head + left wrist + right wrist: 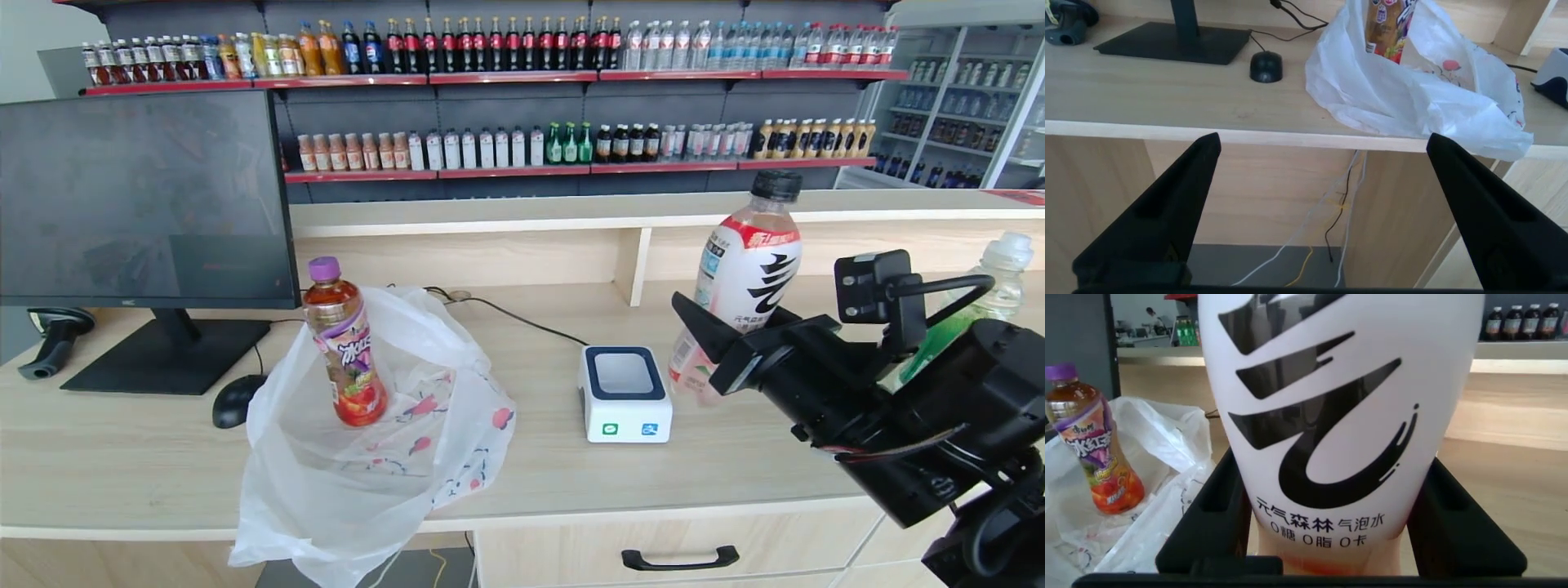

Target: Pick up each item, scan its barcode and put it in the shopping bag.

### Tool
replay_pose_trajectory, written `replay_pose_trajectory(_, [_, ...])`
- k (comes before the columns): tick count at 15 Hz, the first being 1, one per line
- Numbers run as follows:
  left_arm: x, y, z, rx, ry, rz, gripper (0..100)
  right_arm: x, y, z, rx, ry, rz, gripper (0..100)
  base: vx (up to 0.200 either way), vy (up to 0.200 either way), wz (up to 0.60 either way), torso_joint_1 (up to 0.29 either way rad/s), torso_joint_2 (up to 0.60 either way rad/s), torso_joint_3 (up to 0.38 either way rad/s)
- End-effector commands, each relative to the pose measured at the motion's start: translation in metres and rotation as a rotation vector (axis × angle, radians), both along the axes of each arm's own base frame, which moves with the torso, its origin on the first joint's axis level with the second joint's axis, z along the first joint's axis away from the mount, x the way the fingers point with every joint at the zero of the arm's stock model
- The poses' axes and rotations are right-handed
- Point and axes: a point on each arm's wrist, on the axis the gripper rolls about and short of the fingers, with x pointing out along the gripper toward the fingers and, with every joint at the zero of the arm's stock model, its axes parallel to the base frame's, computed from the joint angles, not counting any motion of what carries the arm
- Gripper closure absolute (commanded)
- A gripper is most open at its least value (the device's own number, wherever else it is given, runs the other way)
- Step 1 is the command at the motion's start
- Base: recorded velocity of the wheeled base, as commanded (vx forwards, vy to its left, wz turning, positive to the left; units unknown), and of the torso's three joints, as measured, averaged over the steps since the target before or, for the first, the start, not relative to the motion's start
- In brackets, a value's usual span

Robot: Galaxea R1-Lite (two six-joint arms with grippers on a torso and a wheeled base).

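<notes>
White-labelled drink bottle (747,261) was pinched between the fingers of the right gripper (710,347), above the counter (122,457) and just right of the scanner (624,392). The shopping bag (326,482) lay open left of the scanner with an orange tea bottle (347,355) standing inside. The left gripper (1323,143) hung spread wide below the counter's front edge.

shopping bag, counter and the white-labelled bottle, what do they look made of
Shopping bag: thin plastic film, translucent and crinkled, with soft folds.
Counter: pale wood-grain, matt, probably laminate or veneer.
White-labelled bottle: clear plastic by the look, with a glossy printed sleeve and a dark cap.
</notes>
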Motion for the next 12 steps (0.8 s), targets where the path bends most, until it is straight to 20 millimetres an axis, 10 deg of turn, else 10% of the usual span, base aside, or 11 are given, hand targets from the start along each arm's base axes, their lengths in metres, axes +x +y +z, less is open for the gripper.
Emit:
replay_pose_trajectory(1, [0.0, 0.0, 0.0, 0.0, -0.001, 0.0, 0, 0.003, 0.002, -0.005, -0.014, 0.013, 0.012, 100, 0.0, 0.0, 0.0, 0.0, 0.0, 0.0])
replay_pose_trajectory(12, [0.0, 0.0, 0.0, -0.002, -0.001, 0.0, 0, 0.074, 0.013, -0.009, -0.555, -0.416, 0.137, 100, 0.0, 0.0, 0.0, 0.0, 0.0, 0.0])
